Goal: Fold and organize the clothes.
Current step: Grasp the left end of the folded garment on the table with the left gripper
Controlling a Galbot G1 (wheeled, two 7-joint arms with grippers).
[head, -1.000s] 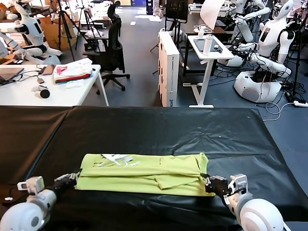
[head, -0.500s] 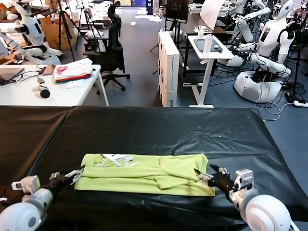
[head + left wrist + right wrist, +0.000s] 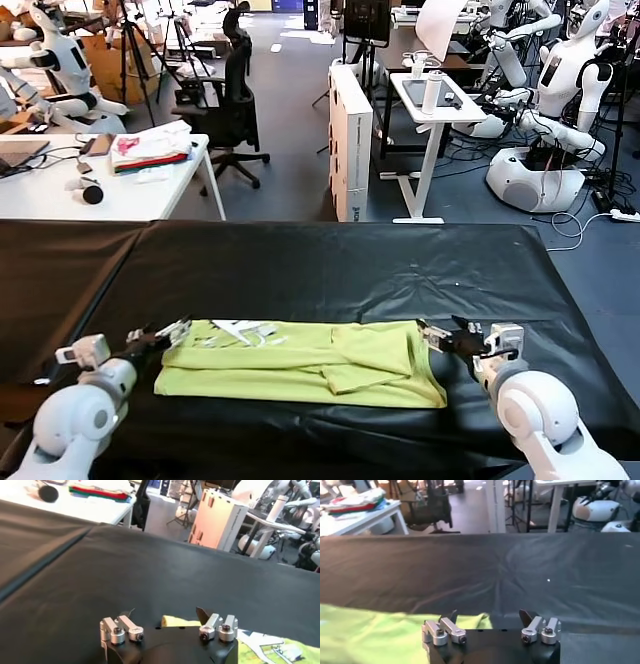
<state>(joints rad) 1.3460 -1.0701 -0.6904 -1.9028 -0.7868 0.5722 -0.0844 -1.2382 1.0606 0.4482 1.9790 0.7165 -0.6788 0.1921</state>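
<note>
Since both sets of fingers stand spread and hold nothing, the step in hand looks like taking a fresh grip for the next fold of the T-shirt [image 3: 300, 362]. To do it well, I would judge that each side should come down onto one end of the folded strip at the same height, pinch through all the layers and not only the top one, and lift both ends evenly so the strip does not skew or let the tucked sleeve slip out. Keeping the cloth low over the desk [image 3: 330, 265] should stop the earlier folds from falling open.

The T-shirt lies flat on the black-covered desk as a long yellow-green strip, with its white print toward the left end. It stretches between the two grippers. The left gripper [image 3: 160, 337] sits at the strip's left end, its fingers [image 3: 205, 616] spread with the corner of the cloth just ahead of them and between their tips; whether they touch it I cannot tell. The right gripper [image 3: 445, 335] sits at the right end near the far corner, its fingers [image 3: 526, 615] likewise spread, the green edge lying just in front of them and off toward the other arm.
</note>
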